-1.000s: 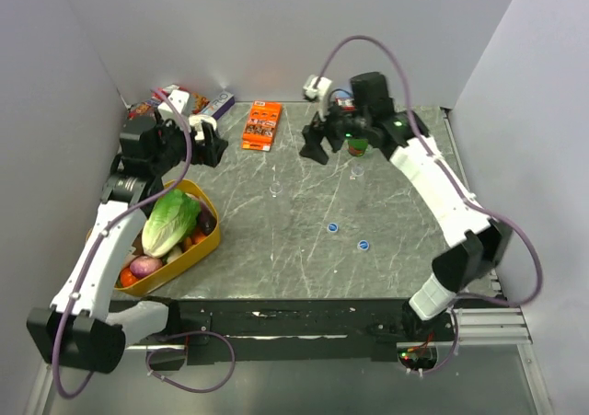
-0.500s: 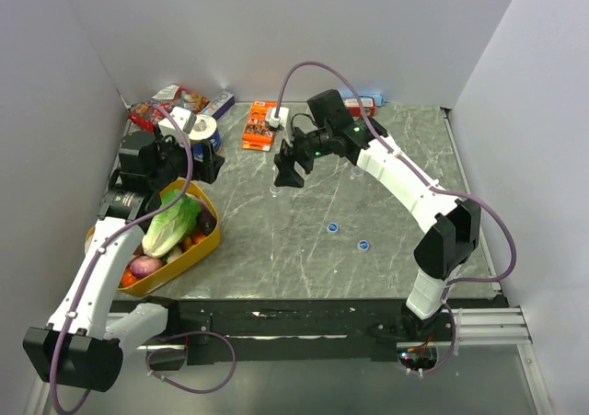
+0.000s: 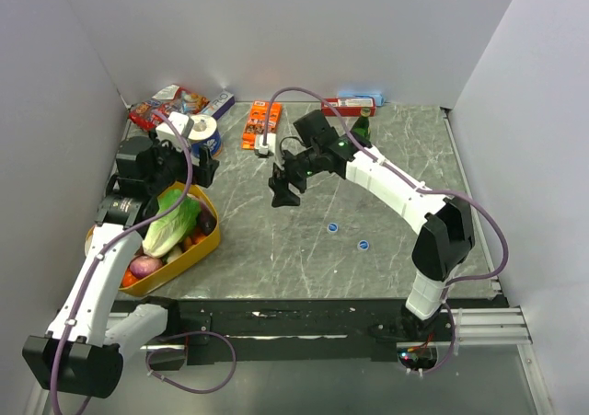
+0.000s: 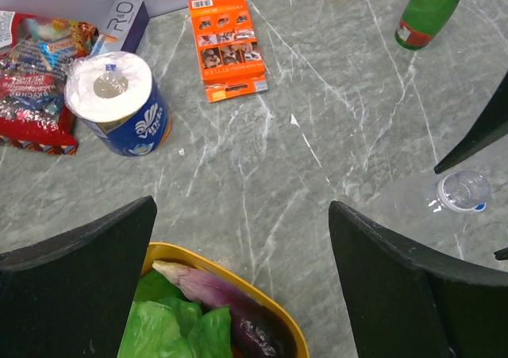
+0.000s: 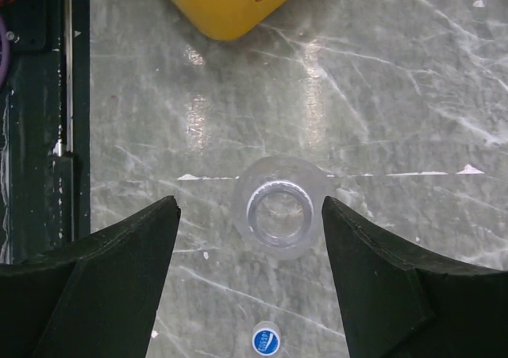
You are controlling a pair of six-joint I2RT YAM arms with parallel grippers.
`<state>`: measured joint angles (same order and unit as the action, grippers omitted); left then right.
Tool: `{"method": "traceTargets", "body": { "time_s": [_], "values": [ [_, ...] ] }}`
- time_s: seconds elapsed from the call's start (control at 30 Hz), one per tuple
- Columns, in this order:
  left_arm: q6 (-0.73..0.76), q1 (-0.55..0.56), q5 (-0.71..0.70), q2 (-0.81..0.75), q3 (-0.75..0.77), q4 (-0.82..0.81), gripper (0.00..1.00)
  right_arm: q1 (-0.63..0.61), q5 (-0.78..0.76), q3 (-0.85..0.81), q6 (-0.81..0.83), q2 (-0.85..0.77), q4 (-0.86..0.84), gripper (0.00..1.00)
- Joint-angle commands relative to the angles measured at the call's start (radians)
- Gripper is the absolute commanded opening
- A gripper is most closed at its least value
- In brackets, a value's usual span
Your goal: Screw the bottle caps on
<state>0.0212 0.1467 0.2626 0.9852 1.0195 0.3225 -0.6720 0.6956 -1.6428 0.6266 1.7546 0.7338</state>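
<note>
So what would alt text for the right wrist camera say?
Looking straight down, a small clear uncapped bottle stands on a grey marbled table between two black fingers spread either side of it. A blue cap lies near the bottom edge, and part of a yellow basket shows at the top.

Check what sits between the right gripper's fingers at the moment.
One small clear bottle, upright and uncapped, stands between the open jaws of the right gripper. Nothing else lies in that gap. This shows in the right wrist view.

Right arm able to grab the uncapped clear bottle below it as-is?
Probably yes: the right gripper sits over the bottle, jaws open on either side of it, nothing else between them.
</note>
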Motion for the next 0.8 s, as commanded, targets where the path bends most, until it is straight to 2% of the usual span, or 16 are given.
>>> {"method": "traceTargets", "body": {
  "time_s": [0.0, 0.1, 0.3, 0.33, 0.4, 0.43, 0.47, 0.5, 0.57, 0.6, 0.63, 0.77],
  "values": [
    [0.013, -0.010, -0.003, -0.022, 0.001, -0.016, 0.96, -0.011, -0.013, 0.014, 0.004, -0.024, -0.066, 0.78],
    [0.014, -0.010, 0.006, -0.022, 0.001, -0.011, 0.96, -0.012, -0.015, 0.037, -0.014, -0.027, -0.097, 0.71],
    [0.010, -0.010, 0.047, -0.010, -0.007, -0.023, 0.96, -0.029, -0.050, 0.057, -0.051, -0.020, -0.134, 0.43],
    [0.019, -0.010, 0.067, -0.007, -0.012, -0.026, 0.96, -0.031, -0.060, 0.058, -0.063, -0.023, -0.139, 0.32],
    [0.045, -0.007, 0.171, 0.001, -0.036, -0.043, 0.96, -0.028, -0.089, 0.052, -0.079, -0.032, -0.142, 0.19],
    [0.061, -0.006, 0.216, 0.000, -0.070, -0.059, 0.96, -0.023, -0.103, 0.035, -0.082, -0.050, -0.131, 0.07],
    [0.065, -0.004, 0.258, -0.017, -0.094, -0.091, 0.96, -0.014, -0.107, 0.025, -0.087, -0.062, -0.125, 0.01],
    [0.066, 0.004, 0.356, -0.034, -0.123, -0.129, 0.96, 0.024, -0.085, 0.009, -0.099, -0.075, -0.107, 0.00],
    [0.059, 0.028, 0.430, -0.098, -0.240, -0.308, 0.96, 0.070, -0.032, -0.070, -0.155, -0.093, -0.074, 0.00],
    [0.051, 0.040, 0.481, -0.114, -0.280, -0.377, 0.96, 0.119, 0.048, -0.112, -0.169, -0.092, -0.042, 0.00],
    [0.037, 0.054, 0.501, -0.124, -0.338, -0.496, 0.96, 0.136, 0.077, -0.205, -0.171, -0.072, 0.029, 0.00],
    [0.034, 0.154, 0.518, -0.024, -0.314, -0.545, 0.96, 0.173, 0.189, -0.423, -0.151, -0.008, 0.208, 0.00]
  ]
}}
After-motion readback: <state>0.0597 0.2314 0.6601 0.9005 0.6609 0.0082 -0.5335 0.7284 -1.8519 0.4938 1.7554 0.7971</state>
